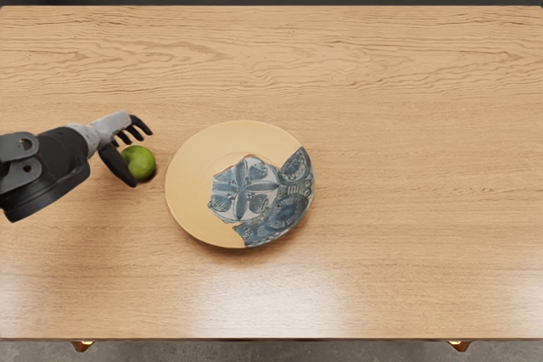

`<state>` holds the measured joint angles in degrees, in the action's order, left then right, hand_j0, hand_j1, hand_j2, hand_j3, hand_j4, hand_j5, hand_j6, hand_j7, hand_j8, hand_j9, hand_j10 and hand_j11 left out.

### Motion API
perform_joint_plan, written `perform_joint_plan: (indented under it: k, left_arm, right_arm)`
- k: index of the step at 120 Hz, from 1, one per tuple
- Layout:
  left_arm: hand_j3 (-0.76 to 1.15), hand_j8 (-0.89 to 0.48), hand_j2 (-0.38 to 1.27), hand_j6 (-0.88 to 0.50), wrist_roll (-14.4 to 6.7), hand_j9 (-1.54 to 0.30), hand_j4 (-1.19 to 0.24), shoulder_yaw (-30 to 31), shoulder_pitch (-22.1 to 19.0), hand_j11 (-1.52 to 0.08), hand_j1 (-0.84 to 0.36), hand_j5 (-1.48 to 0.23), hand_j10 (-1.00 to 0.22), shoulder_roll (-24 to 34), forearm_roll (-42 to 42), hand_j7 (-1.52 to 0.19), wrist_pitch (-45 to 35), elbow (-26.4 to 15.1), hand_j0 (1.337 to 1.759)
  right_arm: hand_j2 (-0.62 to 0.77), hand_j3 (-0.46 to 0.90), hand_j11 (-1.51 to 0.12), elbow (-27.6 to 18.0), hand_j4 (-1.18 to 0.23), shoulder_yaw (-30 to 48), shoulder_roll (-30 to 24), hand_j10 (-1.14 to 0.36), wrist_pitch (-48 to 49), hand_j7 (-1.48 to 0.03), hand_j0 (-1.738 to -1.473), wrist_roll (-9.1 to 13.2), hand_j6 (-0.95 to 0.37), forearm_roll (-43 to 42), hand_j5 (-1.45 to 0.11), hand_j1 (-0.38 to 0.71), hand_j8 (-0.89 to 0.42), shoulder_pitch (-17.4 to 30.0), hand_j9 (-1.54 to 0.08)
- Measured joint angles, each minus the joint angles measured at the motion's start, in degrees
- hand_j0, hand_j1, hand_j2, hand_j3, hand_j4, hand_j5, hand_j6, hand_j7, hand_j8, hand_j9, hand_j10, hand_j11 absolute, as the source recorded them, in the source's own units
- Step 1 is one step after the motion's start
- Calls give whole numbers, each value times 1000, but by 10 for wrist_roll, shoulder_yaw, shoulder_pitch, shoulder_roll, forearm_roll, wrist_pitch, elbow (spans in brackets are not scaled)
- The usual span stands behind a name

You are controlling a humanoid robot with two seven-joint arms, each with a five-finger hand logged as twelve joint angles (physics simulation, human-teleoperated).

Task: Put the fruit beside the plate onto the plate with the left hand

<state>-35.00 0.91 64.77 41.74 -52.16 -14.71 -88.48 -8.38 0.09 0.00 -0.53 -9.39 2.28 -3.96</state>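
Fingers of left hand spread wide, holding nothing, thumb just beside small round green lime. Lime sits on wooden counter, near tan round blue-patterned plate (apart). Wrap it fully before lifting; it looks likely to roll.

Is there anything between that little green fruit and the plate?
Nothing. In the head view, only a narrow strip of bare wooden table separates the lime from the plate.
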Motion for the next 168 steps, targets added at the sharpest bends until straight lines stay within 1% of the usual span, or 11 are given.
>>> perform_joint_plan:
  k: [32,45,66,74,89,107,124,136,144,153,168]
  left_arm:
    - [0,-452,94,-452,0,-584,-451,15,0,-583,-187,-584,-451,-16,-7,-584,-3,13,1658]
    - [0,-462,131,-457,0,-662,-512,16,0,-661,-212,-653,-507,-27,-9,-656,-3,19,1656]
    - [0,-441,317,-448,0,-822,-624,16,0,-823,-231,-802,-613,-31,-9,-812,-3,26,1654]
    - [0,-467,416,-435,0,-892,-671,16,0,-893,-252,-872,-664,-31,-9,-882,-3,27,1654]
    - [0,-386,414,-326,0,-1027,-592,16,0,-1030,-267,-1041,-614,-31,-8,-1028,0,28,1650]
    - [0,-318,497,-293,0,-1112,-521,17,4,-1108,-299,-1137,-577,-24,-1,-1136,2,26,1650]
    - [0,-281,493,-222,0,-1148,-465,17,32,-1139,-316,-1241,-549,22,7,-1209,9,9,1648]
    - [0,-270,508,-201,-1,-1158,-449,16,85,-1149,-330,-1280,-532,52,32,-1232,28,-18,1648]
    - [0,-255,504,-195,-1,-1161,-441,16,112,-1157,-330,-1296,-525,54,60,-1244,46,-41,1647]
    - [0,-243,559,-175,-1,-1163,-414,14,149,-1165,-358,-1312,-506,51,102,-1255,76,-64,1646]
    - [0,-265,583,-159,0,-1162,-425,-1,168,-1166,-370,-1316,-519,25,165,-1235,125,-85,1647]
  right_arm:
    - [-4,0,-29,0,-23,0,0,-22,0,-29,-1658,0,-23,0,-29,-322,-23,-3,-29]
    - [-4,0,-29,0,-23,0,0,-22,0,-29,-1658,1,-23,0,-29,-322,-23,-3,-29]
    - [-4,0,-29,0,-23,0,0,-22,0,-29,-1658,0,-23,0,-29,-323,-23,-4,-29]
    - [-4,0,-29,0,-23,0,0,-22,0,-29,-1658,1,-23,0,-29,-323,-23,-4,-29]
    - [-4,0,-29,0,-23,0,0,-22,0,-29,-1658,1,-23,0,-29,-323,-23,-4,-29]
    - [-4,0,-29,0,-23,0,0,-22,0,-29,-1658,0,-23,0,-29,-322,-23,-4,-29]
    - [-5,0,-29,0,-23,0,0,-22,0,-29,-1658,0,-23,0,-29,-322,-23,-4,-29]
    - [-5,0,-29,0,-23,0,0,-22,0,-29,-1658,0,-23,0,-29,-322,-23,-4,-29]
    - [-5,0,-29,0,-23,0,0,-22,0,-29,-1658,0,-23,0,-29,-322,-23,-4,-29]
    - [-5,0,-29,-1,-23,0,0,-22,0,-29,-1658,0,-23,0,-29,-322,-23,-5,-29]
    - [-5,0,-29,-1,-23,0,0,-22,0,-29,-1658,1,-23,0,-29,-322,-23,-7,-29]
